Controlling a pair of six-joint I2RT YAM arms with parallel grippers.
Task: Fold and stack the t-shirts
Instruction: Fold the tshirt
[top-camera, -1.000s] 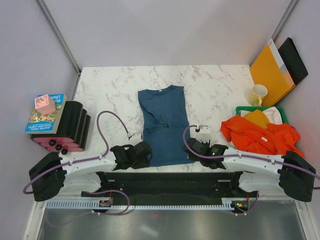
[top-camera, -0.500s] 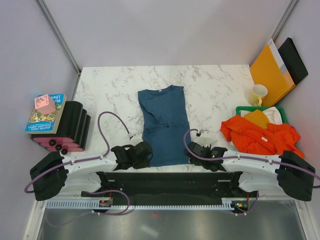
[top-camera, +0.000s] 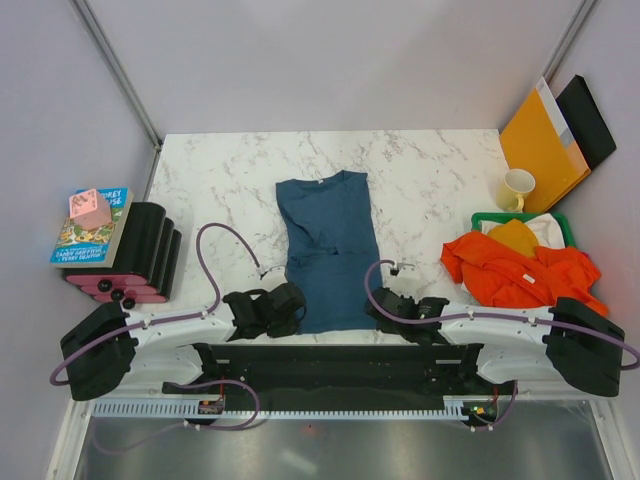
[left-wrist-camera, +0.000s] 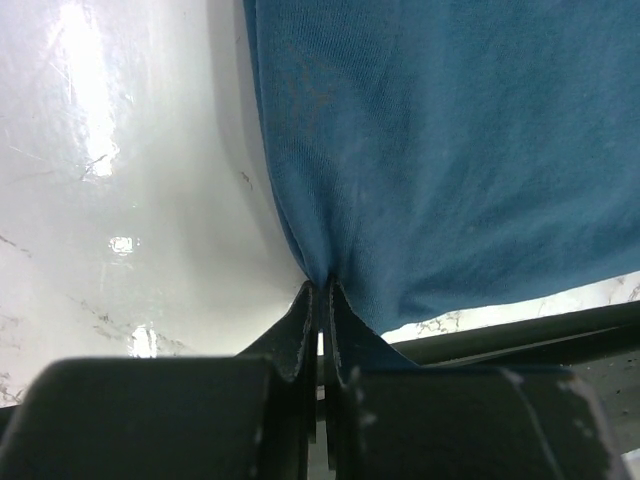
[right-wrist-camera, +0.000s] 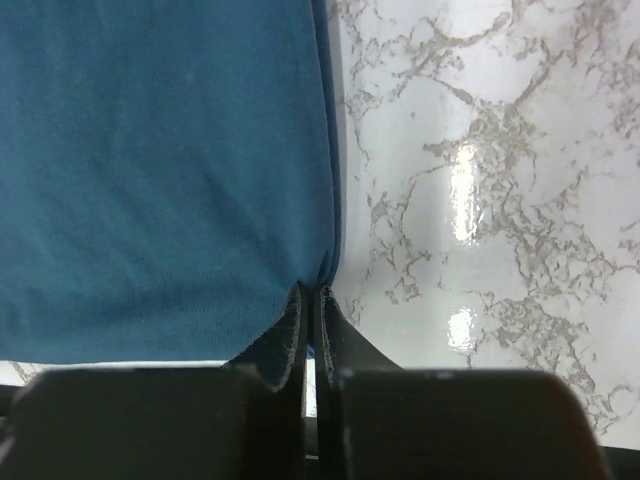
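A dark teal-blue t-shirt (top-camera: 329, 247) lies folded into a long strip on the marble table (top-camera: 230, 180), collar at the far end. My left gripper (top-camera: 297, 306) is shut on its near left hem corner (left-wrist-camera: 322, 270). My right gripper (top-camera: 376, 303) is shut on the near right hem corner (right-wrist-camera: 318, 275). In both wrist views the cloth (left-wrist-camera: 450, 150) puckers into the closed fingertips (right-wrist-camera: 296, 310). A bright orange t-shirt (top-camera: 520, 273) lies crumpled at the right, with yellow cloth (top-camera: 513, 236) behind it.
A green bin (top-camera: 558, 222) holds the yellow cloth at the right. A pale yellow mug (top-camera: 516, 189), an orange envelope (top-camera: 541, 146) and a black folder (top-camera: 587, 120) stand at the back right. Books (top-camera: 90, 228) with a pink box (top-camera: 89, 208) and a black-and-pink rack (top-camera: 138, 254) sit at the left.
Both grippers have shut on the teal shirt's near hem corners, the left first, then the right. The right gripper has slid a little nearer.
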